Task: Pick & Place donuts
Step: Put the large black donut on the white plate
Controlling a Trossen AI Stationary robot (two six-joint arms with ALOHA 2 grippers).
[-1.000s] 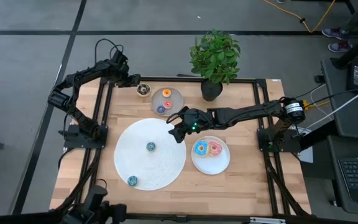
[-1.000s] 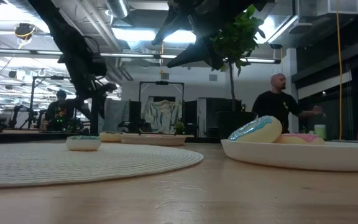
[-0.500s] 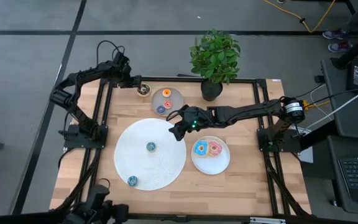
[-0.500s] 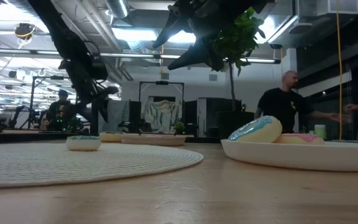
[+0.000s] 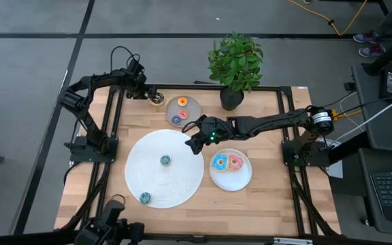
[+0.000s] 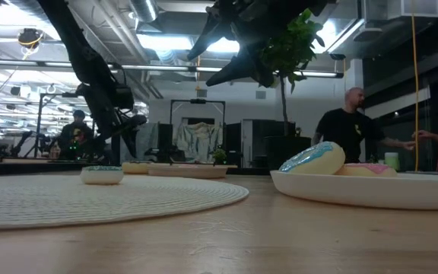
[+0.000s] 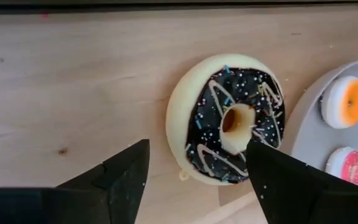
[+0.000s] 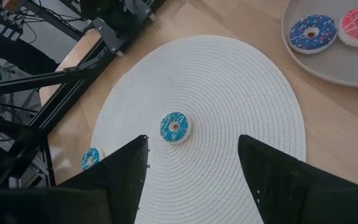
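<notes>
1. There, at the table's far left corner, lay the chocolate donut (image 7: 226, 118) flat, just beside the grey plate (image 5: 190, 111).
2. Hovered directly above it: left gripper (image 7: 194, 180), spread, not yet straddling the ring.
3. Waited mid-table, spread and empty: right gripper (image 5: 193, 142), much farther off.

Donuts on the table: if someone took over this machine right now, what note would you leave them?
Left gripper: open, fingers just above the chocolate donut on bare wood at the table's far edge, beside the grey plate; not gripped.
Right gripper: open, empty, above the white mat.
Grey plate: three tiny donuts. White plate: blue donut and pink donut. Mat: two teal donuts.
Left to do, probably: the chocolate one and the two on the mat.
</notes>
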